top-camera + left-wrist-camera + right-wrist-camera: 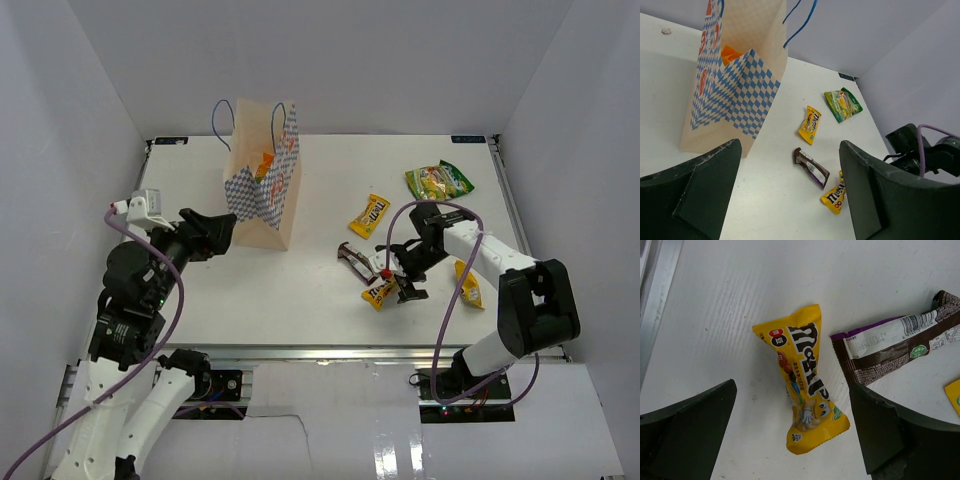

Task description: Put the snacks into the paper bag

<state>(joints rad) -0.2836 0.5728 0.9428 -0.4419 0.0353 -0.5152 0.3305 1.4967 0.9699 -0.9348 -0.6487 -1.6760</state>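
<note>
The right gripper has its fingers spread wide over the small shiny yellow candy pack lying flat on the white table, well apart from the tall blue-checked paper bag, so one finger may bump the dark brown wrapped bar just beside it.

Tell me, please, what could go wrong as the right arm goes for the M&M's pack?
1. The brown bar ends close beside the M&M's pack, under the open right gripper; closing the jaws could catch or shove the bar too.
2. The pack lies flat on the table, so the jaws may slip off it.
3. The paper bag stands free. The left gripper is open and not holding it, so a clumsy drop could tip it.
</note>
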